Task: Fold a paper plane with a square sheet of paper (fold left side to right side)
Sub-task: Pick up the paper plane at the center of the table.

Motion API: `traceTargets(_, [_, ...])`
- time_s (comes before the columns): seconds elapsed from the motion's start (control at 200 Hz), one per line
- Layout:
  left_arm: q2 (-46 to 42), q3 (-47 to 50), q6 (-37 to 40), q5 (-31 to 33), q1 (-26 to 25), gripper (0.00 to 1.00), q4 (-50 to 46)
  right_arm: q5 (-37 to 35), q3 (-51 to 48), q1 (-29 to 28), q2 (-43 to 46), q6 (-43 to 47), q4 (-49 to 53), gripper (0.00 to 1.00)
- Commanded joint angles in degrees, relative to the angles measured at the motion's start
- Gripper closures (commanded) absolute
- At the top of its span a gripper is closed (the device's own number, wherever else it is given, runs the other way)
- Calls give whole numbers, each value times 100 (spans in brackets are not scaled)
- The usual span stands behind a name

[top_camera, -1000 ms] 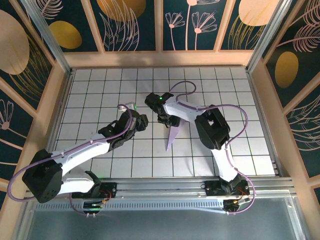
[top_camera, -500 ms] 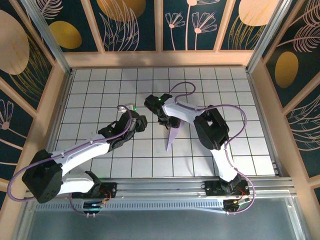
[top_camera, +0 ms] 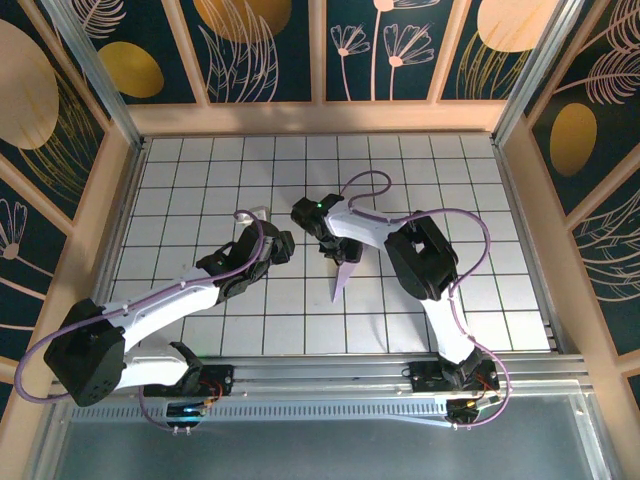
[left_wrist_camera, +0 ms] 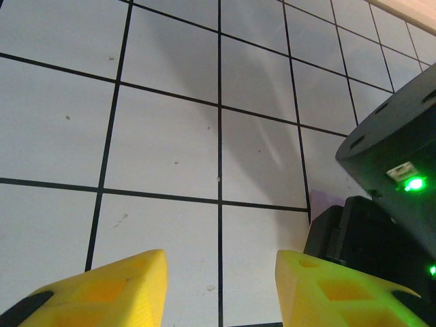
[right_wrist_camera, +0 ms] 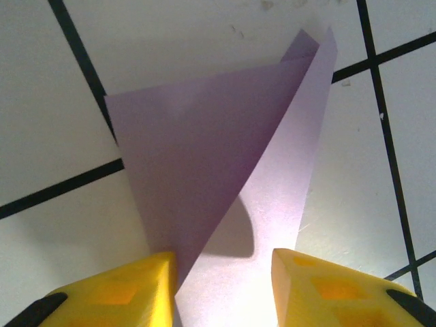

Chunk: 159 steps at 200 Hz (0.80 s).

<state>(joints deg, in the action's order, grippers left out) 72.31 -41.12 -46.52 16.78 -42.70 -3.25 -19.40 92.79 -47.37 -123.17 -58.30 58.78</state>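
Note:
The lavender sheet of paper lies folded into a slim pointed paper plane on the grid mat, nose toward the arms' bases. My right gripper is over its wide end. In the right wrist view the plane has one flap raised and one flat, and my right gripper stands open astride them, the left finger against the raised flap. My left gripper hovers just left of the plane, open over bare tiles. A lavender sliver peeks out beside the right wrist.
White grid mat inside a wooden frame with dark floral panels. An aluminium rail runs along the near edge by the arm bases. Purple cables loop above the right arm. The two wrists sit close together near the mat's middle.
The right gripper's jaws have narrowed around the paper's wide end, and its wrist has shifted slightly over the plane. The left arm has stayed still.

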Motion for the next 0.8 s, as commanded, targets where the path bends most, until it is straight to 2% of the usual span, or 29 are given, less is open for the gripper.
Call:
traceTargets(0.0, [45, 54, 85, 8, 25, 55, -53, -45, -127, -77, 56, -230, 80, 62])
traceTargets(0.185, [-8, 54, 73, 66, 30, 55, -80, -14, -199, -112, 201, -300, 79, 70])
traceTargets(0.445, [-112, 43, -56, -2, 76, 52, -82, -103, -244, -154, 521, -409, 198, 91])
traceTargets(0.546, [-171, 83, -177, -355, 234, 50, 39, -140, -335, -167, 774, -454, 212, 100])
traceTargets(0.791, [-287, 330, -435, -1742, 962, 47, 604, -446, -843, -158, 1741, -177, -267, 100])
